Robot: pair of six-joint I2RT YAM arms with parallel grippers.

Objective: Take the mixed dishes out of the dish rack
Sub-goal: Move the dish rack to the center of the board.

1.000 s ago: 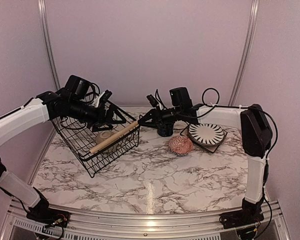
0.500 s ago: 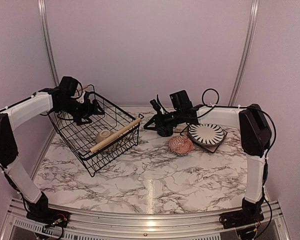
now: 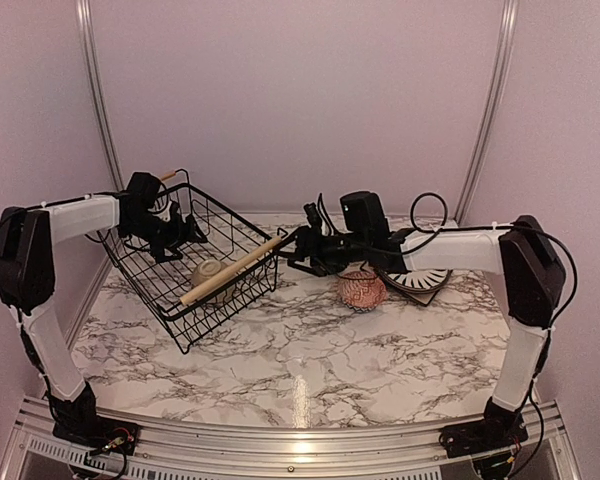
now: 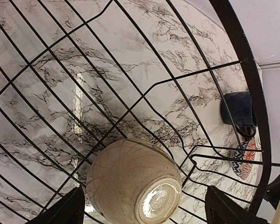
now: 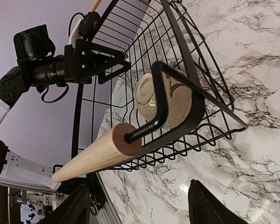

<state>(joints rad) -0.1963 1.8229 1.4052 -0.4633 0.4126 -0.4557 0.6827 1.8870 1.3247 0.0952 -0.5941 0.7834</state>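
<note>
1. Both arms have moved since the earlier frame. The left tool (image 3: 177, 238) has come down into the far part of the rack (image 3: 170, 290) at the upper left. The right tool (image 3: 298, 252) has opened wider beside the rack's near wooden handle (image 5: 91, 156).
2. The left tool's fingers (image 4: 60, 210) are spread with nothing between them. The right tool is spread too, and the rack with its wooden handle lies beyond its fingers (image 5: 77, 205).
3. One dish is left in the rack: the cream bowl (image 4: 133, 182), resting on the wire floor just behind the wooden handle, left of centre in the top view.
4. The mug, the patterned bowl (image 3: 361, 290) and the striped plate (image 3: 418, 281) already sit on the desk at centre right.
5. The cream bowl looks like glazed ceramic, so it is probably stiff, smooth, fairly light and liable to chip. Its rounded wall offers little purchase, but it lies upside down, so I would grip it across its outside.
6. The handle bar crosses right above the bowl, so the approach probably has to come from the open far side. The lift should be straight up, clear of the wires.
</note>
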